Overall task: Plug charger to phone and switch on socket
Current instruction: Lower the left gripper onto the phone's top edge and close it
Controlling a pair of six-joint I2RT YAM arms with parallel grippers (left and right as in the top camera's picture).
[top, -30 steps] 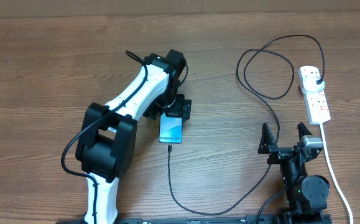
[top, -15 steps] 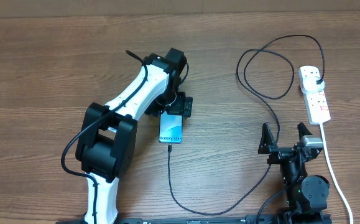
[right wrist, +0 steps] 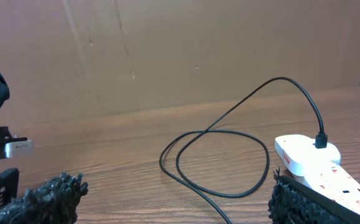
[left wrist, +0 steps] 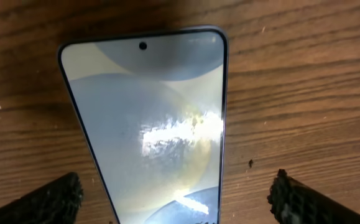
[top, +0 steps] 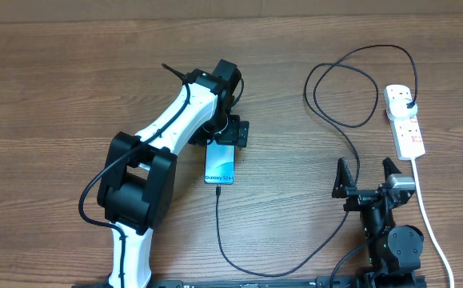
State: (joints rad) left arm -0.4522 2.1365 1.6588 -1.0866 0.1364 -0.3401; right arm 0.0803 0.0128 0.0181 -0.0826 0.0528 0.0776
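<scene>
Looking down from overhead, the left gripper point(top: 229, 132) hangs over the far end of the slim rectangular phone point(top: 220, 166), whose lit blue-teal screen stretches away from it on the brown wooden table point(top: 55, 80). The long thin black charger cable point(top: 217, 216) enters the phone's near end and loops over to the white elongated socket strip point(top: 407, 128), just beyond the right gripper point(top: 367, 174), which is spread wide and empty.

At the left wrist, the fingers stand apart on either side of the glossy screen, clear of it.

At the right wrist, the coiled cable lies ahead of the parted fingers, its black plug point(right wrist: 321, 140) seated in the socket strip at front right.
</scene>
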